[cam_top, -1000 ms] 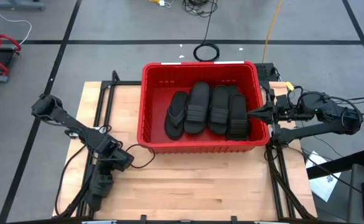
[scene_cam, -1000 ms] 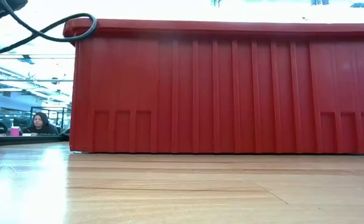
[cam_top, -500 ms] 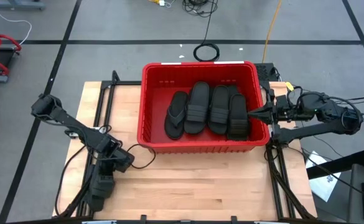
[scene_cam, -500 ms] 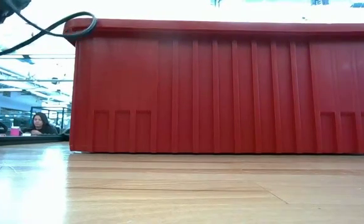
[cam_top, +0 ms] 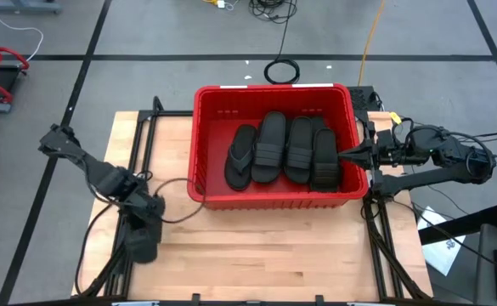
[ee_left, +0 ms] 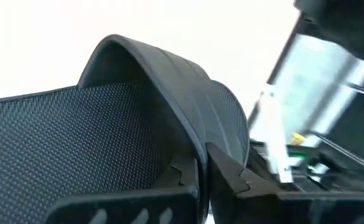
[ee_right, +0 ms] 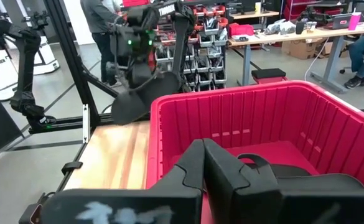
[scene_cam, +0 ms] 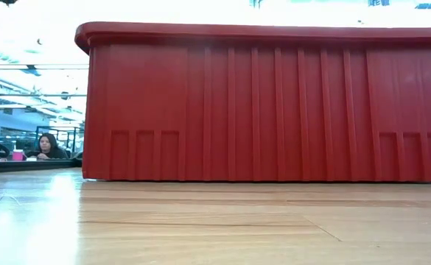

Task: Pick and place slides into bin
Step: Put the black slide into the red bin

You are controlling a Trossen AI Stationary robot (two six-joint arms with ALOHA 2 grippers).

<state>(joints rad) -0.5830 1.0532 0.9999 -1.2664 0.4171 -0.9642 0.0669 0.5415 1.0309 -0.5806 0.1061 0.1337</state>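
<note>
At least five slides (cam_top: 284, 151) cover the middle and right of the bin (cam_top: 204, 136) floor — bare red remains along its left and far walls. The table (cam_top: 265, 246) in front appears clear.

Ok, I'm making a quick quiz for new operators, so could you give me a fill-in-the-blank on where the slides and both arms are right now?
1. The left gripper holds one black ____ over the table.
2. The other slides lie inside the ____ bin.
3. The right gripper sits at the bin's ____ wall, its fingers closed.
4. In the high view, the bin holds ____ visible slides.

Missing words: slide; red; right; five
</note>
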